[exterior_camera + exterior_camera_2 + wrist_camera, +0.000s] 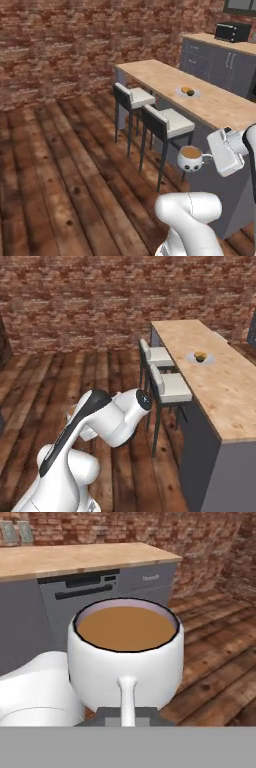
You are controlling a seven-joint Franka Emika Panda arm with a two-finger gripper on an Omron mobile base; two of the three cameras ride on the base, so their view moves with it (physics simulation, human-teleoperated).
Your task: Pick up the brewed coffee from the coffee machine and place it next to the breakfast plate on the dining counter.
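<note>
You have the coffee mug (190,159) off the machine, its handle pinched in the closed gripper (209,156); it hangs beside the dining counter's (220,107) near end; setting it by the doughnut plate (187,92) remains.

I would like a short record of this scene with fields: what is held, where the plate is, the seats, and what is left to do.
held: small round white mug of light-brown coffee, by its handle in the shut pincer
mug position: in the air, beside the long light wooden counter, higher than its top
plate: small round light-grey plate with food, on that counter
seats: two cushioned stools at the counter
left: set the mug next to the plate
</note>
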